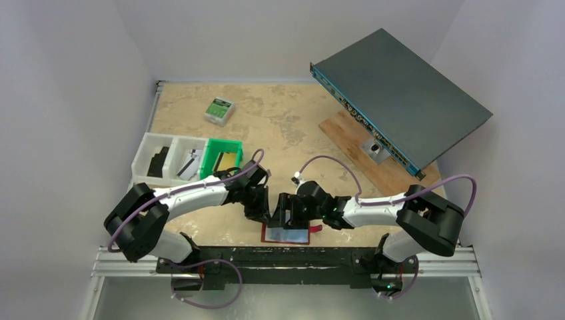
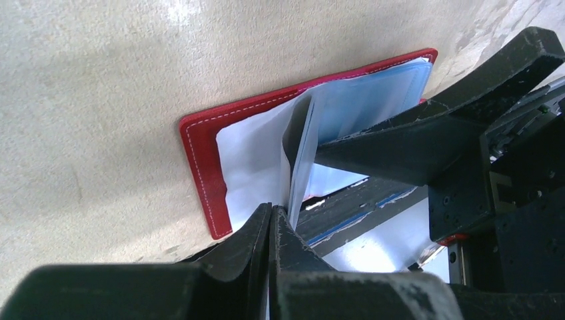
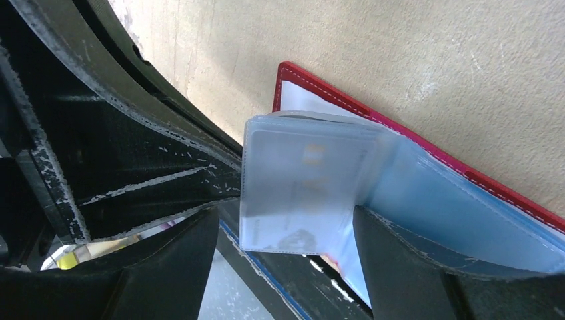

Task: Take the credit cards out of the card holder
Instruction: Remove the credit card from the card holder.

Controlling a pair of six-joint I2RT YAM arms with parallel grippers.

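The red card holder (image 1: 286, 235) lies open at the table's near edge, pale blue pockets up; it also shows in the left wrist view (image 2: 200, 167) and the right wrist view (image 3: 426, 143). My left gripper (image 2: 272, 212) is shut, its tips pinching the edge of a clear sleeve (image 2: 301, 153) and holding it upright. A credit card (image 3: 300, 180) with a gold chip shows inside that sleeve. My right gripper (image 3: 283, 227) is open with the sleeve between its fingers; one finger (image 3: 406, 260) rests on the blue inner pocket. From above, both grippers, left (image 1: 265, 212) and right (image 1: 286, 213), meet over the holder.
A green bin (image 1: 222, 159) and a white divided tray (image 1: 163, 157) stand just behind my left arm. A small green-and-white box (image 1: 219, 110) lies at the far left. A dark flat device (image 1: 400, 100) leans on a wooden board (image 1: 353, 137) at the back right.
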